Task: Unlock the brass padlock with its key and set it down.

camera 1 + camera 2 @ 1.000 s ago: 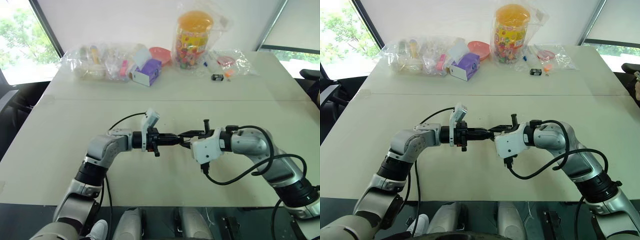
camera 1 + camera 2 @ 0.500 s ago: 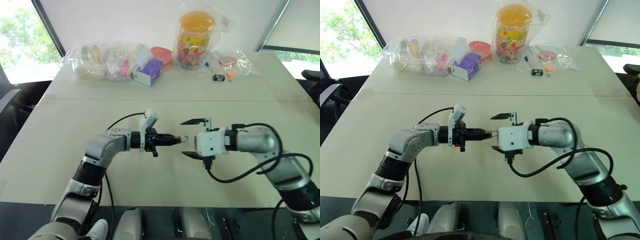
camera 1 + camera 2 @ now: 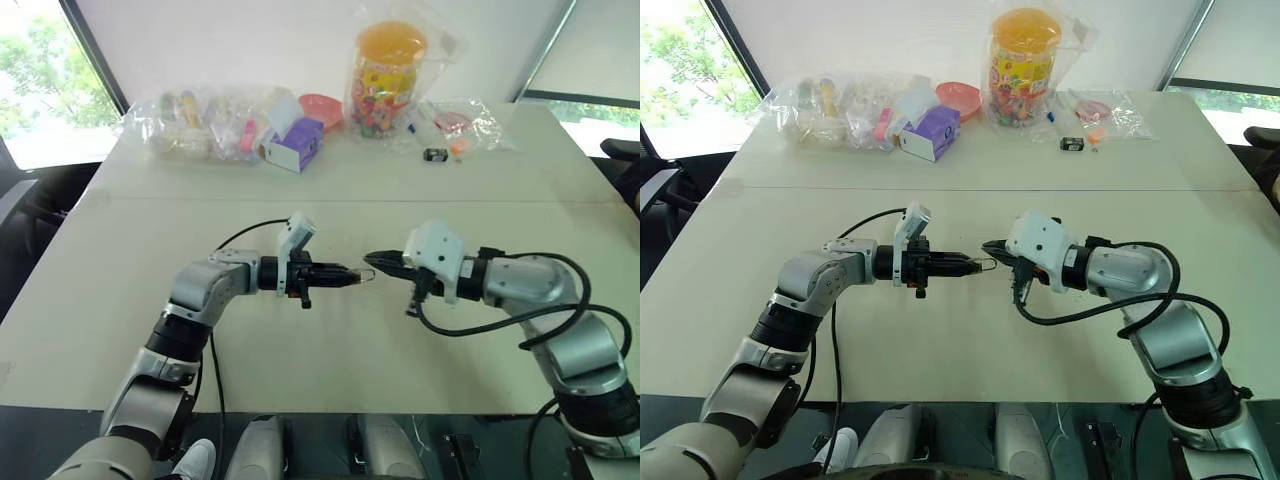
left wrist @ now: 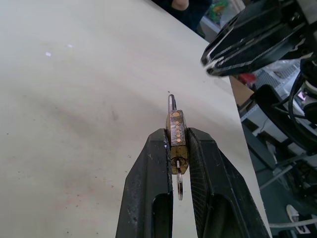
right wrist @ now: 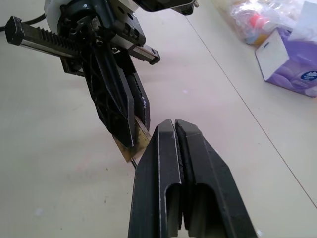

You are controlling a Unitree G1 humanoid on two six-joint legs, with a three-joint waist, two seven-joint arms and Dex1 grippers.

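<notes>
Gripping the padlock (image 4: 176, 130) above the table (image 3: 120, 260), the left gripper (image 4: 177, 148) presents its shackle to the right gripper (image 5: 174, 130), whose fingers are pressed together on nothing. The key (image 4: 179, 171) sits in the keyway; opening and set-down apparently remain.

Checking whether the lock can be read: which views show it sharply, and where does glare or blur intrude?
Left wrist view: the small brass padlock is sharp between the left gripper fingers, background beyond the table edge blurred. Right wrist view: the left gripper hides most of the padlock. Head views: bright windows at the corners, soft shadows on the pale table.
</notes>
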